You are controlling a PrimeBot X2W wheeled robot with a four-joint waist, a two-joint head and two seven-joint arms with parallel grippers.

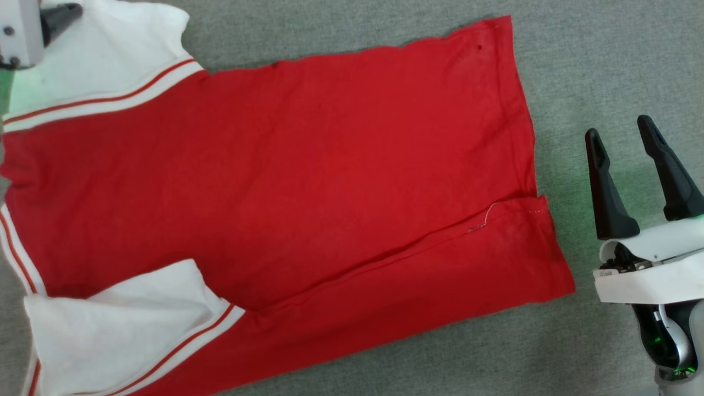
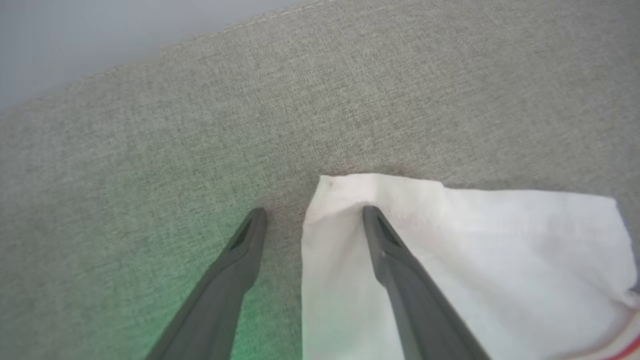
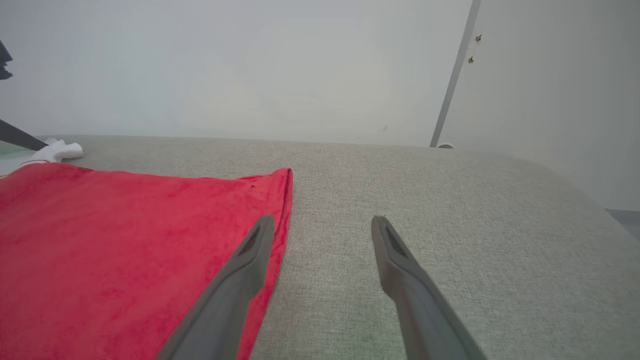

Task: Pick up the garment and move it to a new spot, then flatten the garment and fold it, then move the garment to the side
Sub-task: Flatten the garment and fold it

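The garment (image 1: 308, 165), a red jersey with white sleeves and red-striped white trim, lies spread flat on the grey cushion (image 1: 605, 49); its lettering is hidden. A lower side strip is folded over along a seam. My left gripper (image 2: 314, 211) is open at the top-left sleeve (image 2: 450, 260), one finger (image 2: 400, 260) over the white cloth and the other on bare grey fabric. In the head view its dark finger (image 1: 60, 16) sits above that sleeve (image 1: 104, 55). My right gripper (image 1: 617, 127) stands open just right of the hem, holding nothing. From the right wrist, the right gripper (image 3: 324, 220) hovers beside the red hem (image 3: 285, 200).
The grey cushion's seamed edge (image 2: 225, 35) runs close beyond the left sleeve. A pale wall (image 3: 250, 70) and a door frame (image 3: 452, 80) stand behind the cushion's far edge. Bare grey fabric (image 3: 475, 210) stretches to the right of the jersey.
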